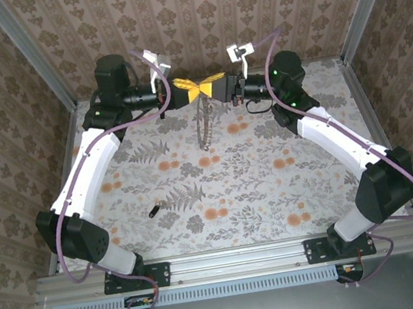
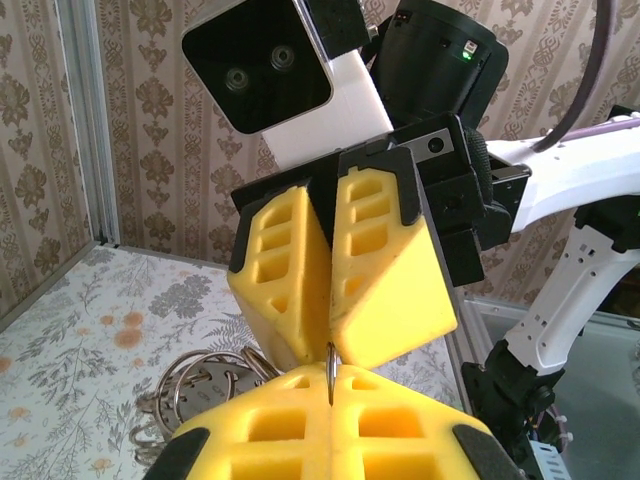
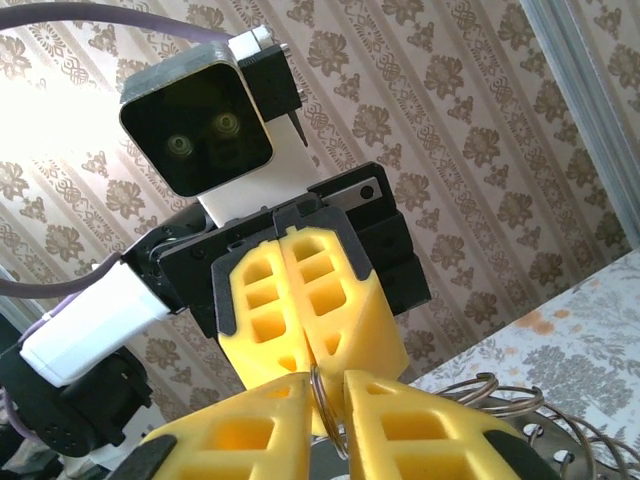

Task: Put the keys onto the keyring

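Judging from here, threading hasn't begun: my left tool point(image 2: 330, 400) is pinched shut and my right tool point(image 3: 325, 390) is still closing on the keyring point(image 1: 204, 127), which dangles above the table point(image 1: 273, 183). The key point(image 1: 153, 210) lies loose, well apart.

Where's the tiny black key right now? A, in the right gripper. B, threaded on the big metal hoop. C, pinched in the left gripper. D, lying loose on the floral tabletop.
D: the tiny black key lies by itself on the floral tabletop.
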You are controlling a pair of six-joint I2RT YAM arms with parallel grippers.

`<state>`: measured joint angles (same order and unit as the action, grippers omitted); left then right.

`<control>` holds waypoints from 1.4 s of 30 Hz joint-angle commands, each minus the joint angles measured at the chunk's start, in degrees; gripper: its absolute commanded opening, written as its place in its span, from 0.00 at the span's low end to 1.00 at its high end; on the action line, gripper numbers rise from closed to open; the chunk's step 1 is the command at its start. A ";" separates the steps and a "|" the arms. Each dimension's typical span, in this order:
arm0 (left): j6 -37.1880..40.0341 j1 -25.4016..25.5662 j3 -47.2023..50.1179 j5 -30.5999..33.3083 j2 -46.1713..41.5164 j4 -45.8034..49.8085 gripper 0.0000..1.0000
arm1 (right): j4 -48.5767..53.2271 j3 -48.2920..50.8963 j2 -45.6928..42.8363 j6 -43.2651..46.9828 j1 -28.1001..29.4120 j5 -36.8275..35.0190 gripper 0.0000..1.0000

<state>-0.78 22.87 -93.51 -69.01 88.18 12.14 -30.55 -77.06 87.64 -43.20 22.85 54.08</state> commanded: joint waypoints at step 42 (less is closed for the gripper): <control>-49.95 -3.00 7.98 7.84 5.02 -56.80 0.32 | -45.00 -2.80 12.06 -18.24 -1.32 -17.36 0.00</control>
<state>-45.36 19.84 -85.47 -60.14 92.23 -37.56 -69.04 -76.69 99.04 -58.59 21.63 39.11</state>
